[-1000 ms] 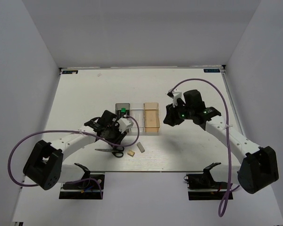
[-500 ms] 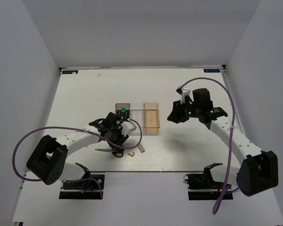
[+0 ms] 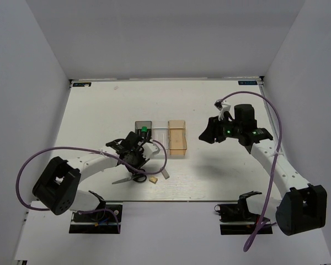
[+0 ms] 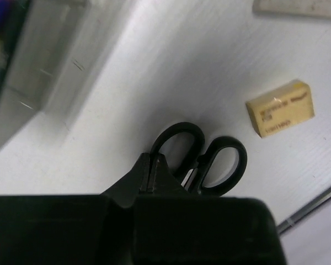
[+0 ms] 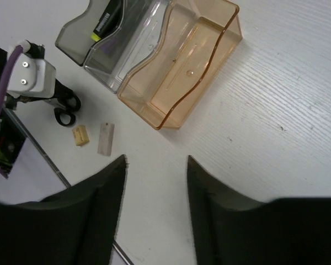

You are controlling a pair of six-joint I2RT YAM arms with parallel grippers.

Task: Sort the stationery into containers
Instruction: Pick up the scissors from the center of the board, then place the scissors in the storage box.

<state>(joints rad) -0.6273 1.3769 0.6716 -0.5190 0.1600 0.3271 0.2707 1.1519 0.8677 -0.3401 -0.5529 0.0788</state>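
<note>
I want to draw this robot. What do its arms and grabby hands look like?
The left arm and right arm have white tube links, chunky black joints and a black base block. A purple cable loops along each. Small green lights glow near the right wrist. The left gripper and right gripper have dark, tapering fingers.

Robot lab booth, plain white walls [image 3: 38, 66], white table [image 3: 99, 110]

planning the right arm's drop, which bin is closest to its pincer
The amber orange bin, at the row's right end; the clear bin and smoky grey bin lie farther from the right pincer.
</note>
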